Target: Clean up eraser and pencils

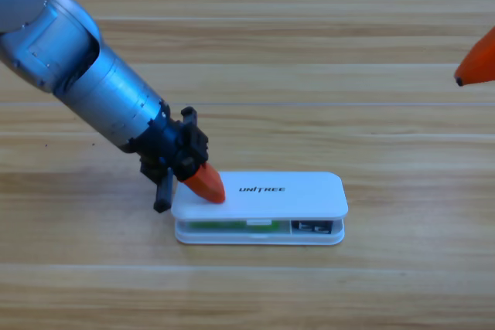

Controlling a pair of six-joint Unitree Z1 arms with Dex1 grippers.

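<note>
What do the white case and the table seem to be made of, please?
The white case looks like smooth moulded plastic: even white, rounded corners, soft sheen, printed lettering on the lid. The table looks like wood or a wood-look laminate: pale planks with grain lines and seams; which one cannot be told. The left tool rests on the lid's left end.

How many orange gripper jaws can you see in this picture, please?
2: one on the left gripper, pressing on the white UNITREE case's lid; one tip of the right gripper at the right edge. Others may be hidden.
</note>
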